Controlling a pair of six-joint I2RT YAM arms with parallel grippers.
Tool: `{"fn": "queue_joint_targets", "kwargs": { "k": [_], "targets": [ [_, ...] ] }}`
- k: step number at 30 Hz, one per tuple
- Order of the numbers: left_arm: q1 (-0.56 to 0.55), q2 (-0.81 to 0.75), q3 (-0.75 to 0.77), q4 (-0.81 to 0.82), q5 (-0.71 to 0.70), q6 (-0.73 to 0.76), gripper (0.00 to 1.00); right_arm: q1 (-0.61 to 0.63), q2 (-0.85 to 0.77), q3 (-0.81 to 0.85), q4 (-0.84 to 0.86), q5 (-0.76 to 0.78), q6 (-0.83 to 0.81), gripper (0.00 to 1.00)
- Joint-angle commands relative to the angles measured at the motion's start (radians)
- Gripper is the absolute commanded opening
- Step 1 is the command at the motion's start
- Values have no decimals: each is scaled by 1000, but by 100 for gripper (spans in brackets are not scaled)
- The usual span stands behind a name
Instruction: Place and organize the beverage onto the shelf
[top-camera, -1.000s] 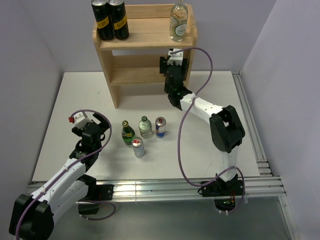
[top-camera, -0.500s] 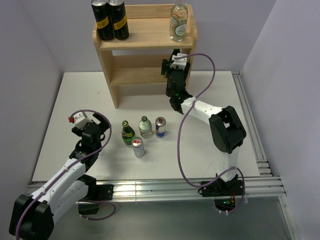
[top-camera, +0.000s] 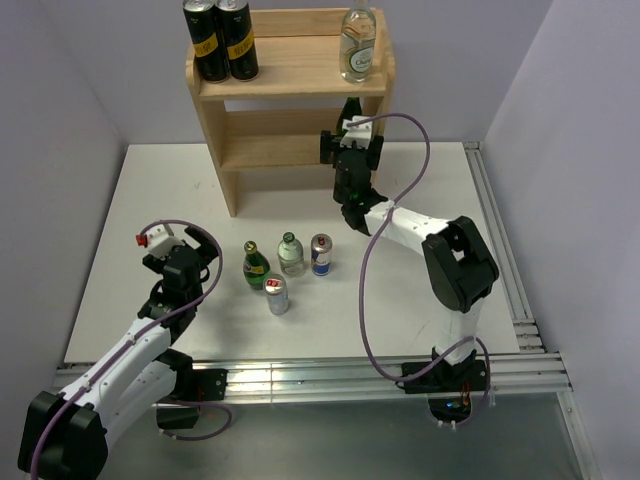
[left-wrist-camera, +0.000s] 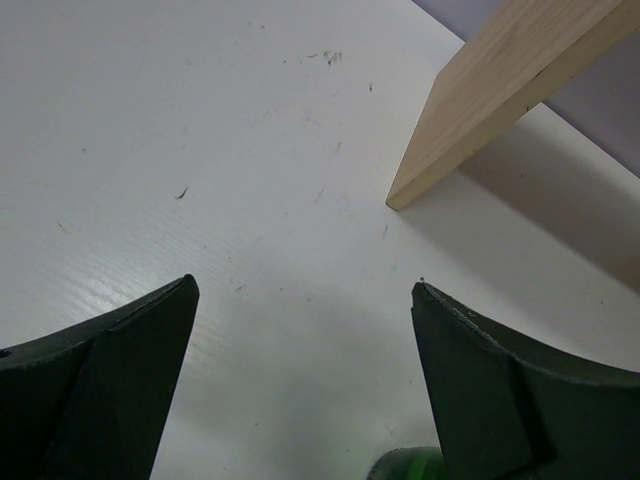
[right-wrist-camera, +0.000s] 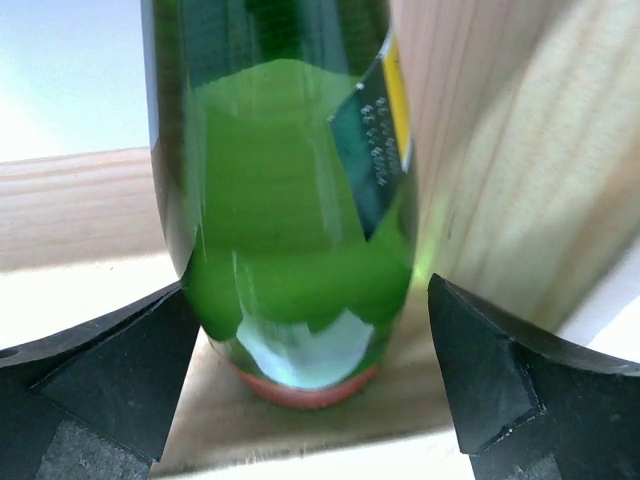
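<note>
Shelf of pale wood at the 12 o'clock edge of a white table, seen from above. Two black cans stand at 10 o'clock on its top and a clear bottle at 2 o'clock.

The right gripper reaches into the middle tier at the shelf's 4 o'clock end. In its wrist view a green bottle stands upright on the wooden board. The side panel is just beside it at 3 o'clock. The two black fingers sit at 7 and 5 o'clock, spread apart, with a gap on each side of the glass. They are around the bottle, not pressing it.

The left gripper hovers over bare table at 8 o'clock, its fingers also spread wide and holding nothing. Four drinks wait at table centre: a short green bottle, a pale bottle, a blue-and-silver can and a silver can.

The step in hand looks like letting go of the green bottle and backing out. To do it well, keep the fingers wide and draw straight back toward 6 o'clock. Do not swing sideways, since either finger could tip the tall bottle. Do not rise early either, because the top board is close overhead.
</note>
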Motion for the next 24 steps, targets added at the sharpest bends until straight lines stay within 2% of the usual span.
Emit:
{"fn": "queue_joint_targets", "kwargs": {
  "k": [1,15,19,23,24],
  "targets": [
    [-4,-12,32,16,-17,-7,95,-4,-98,-22,-1,69,20,100],
    [-4,-19,30,15,-16,-11,95,51,-328,-152,-220,-24,161,100],
    [-2,-19,30,15,-17,-9,95,83,-440,-261,-314,-63,241,100],
    [-4,-19,32,13,-13,-11,95,224,-565,-388,-354,38,280,100],
    [-4,-19,30,15,-11,-11,95,294,-614,-419,-360,57,293,100]
  ]
}}
